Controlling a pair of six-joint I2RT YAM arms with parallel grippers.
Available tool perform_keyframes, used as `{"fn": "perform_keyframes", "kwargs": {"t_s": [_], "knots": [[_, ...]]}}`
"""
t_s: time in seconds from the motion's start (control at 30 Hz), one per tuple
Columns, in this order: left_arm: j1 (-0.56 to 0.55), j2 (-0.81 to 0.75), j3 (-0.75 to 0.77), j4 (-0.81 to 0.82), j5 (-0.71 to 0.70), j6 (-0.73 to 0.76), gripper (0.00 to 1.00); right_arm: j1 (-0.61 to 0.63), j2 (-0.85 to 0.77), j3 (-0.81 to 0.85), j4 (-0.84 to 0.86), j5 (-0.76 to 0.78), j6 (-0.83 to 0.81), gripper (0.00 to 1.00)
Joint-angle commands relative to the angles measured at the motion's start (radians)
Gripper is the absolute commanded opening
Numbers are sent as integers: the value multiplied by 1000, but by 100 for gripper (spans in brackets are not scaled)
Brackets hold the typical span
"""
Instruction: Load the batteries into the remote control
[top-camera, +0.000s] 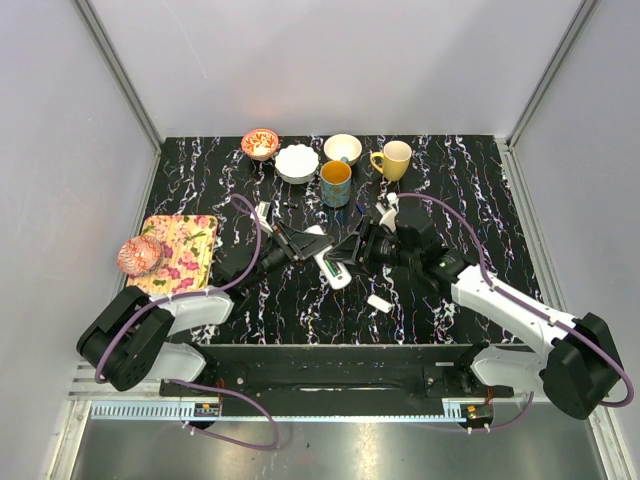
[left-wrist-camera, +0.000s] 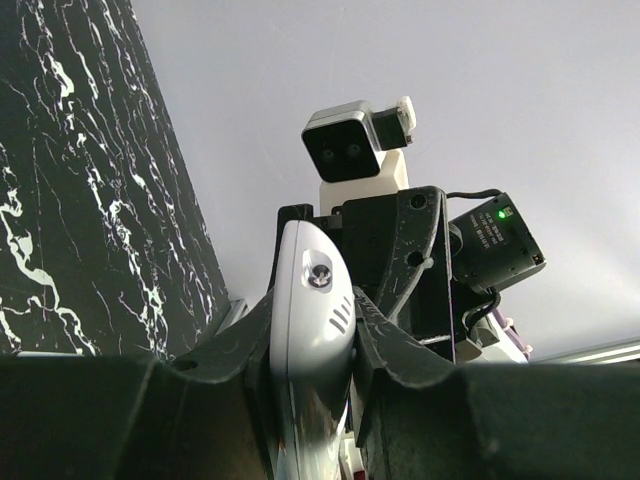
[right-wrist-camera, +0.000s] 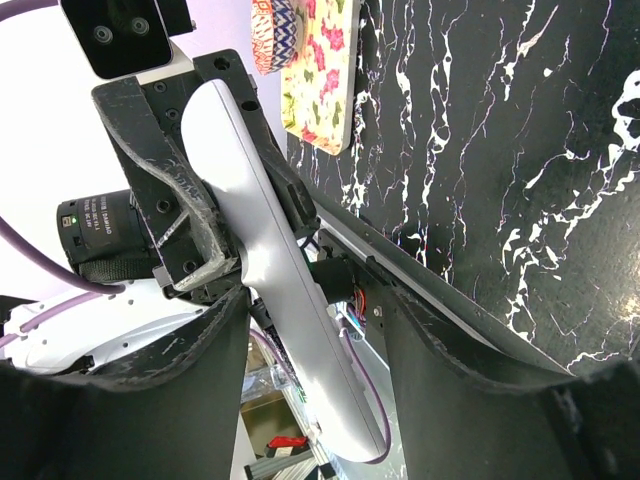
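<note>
The remote control (top-camera: 333, 269) is a slim white bar held above the table's middle, with a dark slot showing some green on its upper face. My left gripper (top-camera: 308, 246) is shut on its far end; in the left wrist view (left-wrist-camera: 315, 345) the remote's white rounded end (left-wrist-camera: 312, 300) is pinched between both fingers. My right gripper (top-camera: 366, 246) faces it from the right and is open. In the right wrist view (right-wrist-camera: 315, 365) the remote (right-wrist-camera: 285, 290) runs between the spread fingers without touching either. I cannot make out any loose batteries.
A small white chip (top-camera: 378, 302) lies on the black marble table (top-camera: 460, 190) in front of the right gripper. At the back stand a blue mug (top-camera: 336, 183), a yellow mug (top-camera: 393, 159), two white bowls (top-camera: 297, 163) and a red bowl (top-camera: 260, 143). A floral board (top-camera: 185, 250) is at the left.
</note>
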Motion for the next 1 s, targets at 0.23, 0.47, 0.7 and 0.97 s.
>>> {"fn": "perform_keyframes", "kwargs": {"t_s": [0.23,0.47,0.7,0.97], "knots": [[-2,-61,90,54,5,3,0,-10,-20,-58,11,-13,4,55],[0,-66,98,59,2,-1,0,-10,-40,-90,52,-14,15,50],[4,-84,107,53,-8,-1,0,-11,-52,-123,78,-21,27,48],[9,-75,115,42,3,6,0,-11,-50,-115,83,-37,16,64]]}}
